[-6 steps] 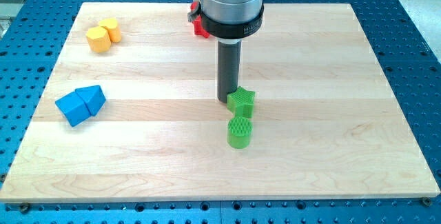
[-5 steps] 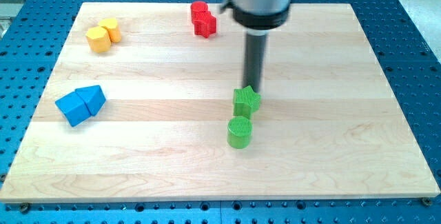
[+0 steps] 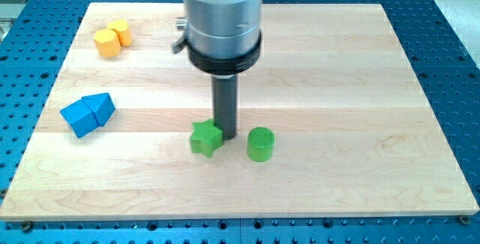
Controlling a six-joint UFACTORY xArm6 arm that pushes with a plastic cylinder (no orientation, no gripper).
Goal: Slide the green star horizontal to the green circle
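Observation:
The green star (image 3: 205, 138) lies on the wooden board, to the left of the green circle (image 3: 260, 143) and at about the same height in the view. A small gap separates them. My tip (image 3: 226, 137) stands in that gap, touching the star's right side and a little apart from the circle. The arm's wide grey body hangs above it.
Two yellow blocks (image 3: 112, 37) sit together at the view's top left. Two blue blocks (image 3: 88, 113) sit together at the left. The red blocks at the top are hidden behind the arm. The board (image 3: 360, 184) rests on a blue perforated table.
The green star has moved from just above the circle down and left, to the circle's left side. My tip moved from the star's upper side to its right side.

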